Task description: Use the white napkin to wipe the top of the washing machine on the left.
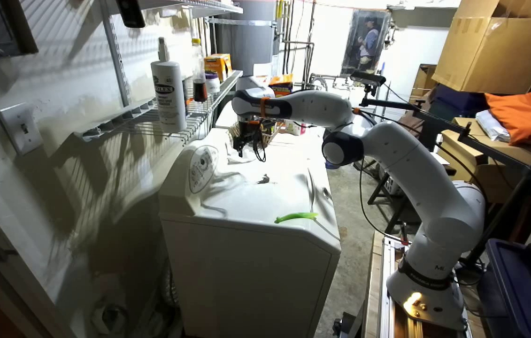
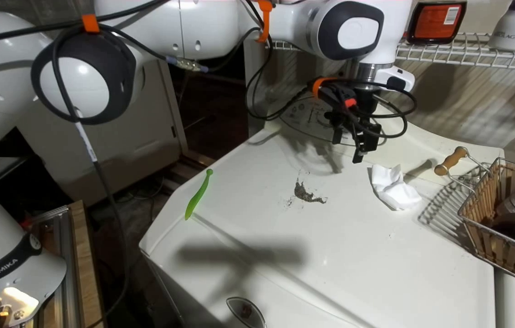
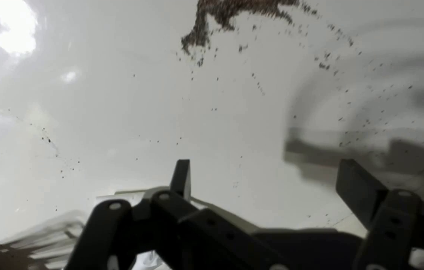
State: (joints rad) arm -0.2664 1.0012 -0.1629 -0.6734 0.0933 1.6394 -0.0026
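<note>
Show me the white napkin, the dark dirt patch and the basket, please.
White napkin [image 2: 394, 187]: in an exterior view, middle of its crumpled sheet.
Dark dirt patch [image 3: 230, 9]: in the wrist view, its dense part.
Basket [image 2: 496, 250]: in an exterior view, its slatted side wall.

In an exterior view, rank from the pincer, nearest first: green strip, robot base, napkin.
1. Napkin: on the washer, picture right.
2. Green strip: picture left, near the washer's edge.
3. Robot base: picture's lower left, off the washer.
</note>
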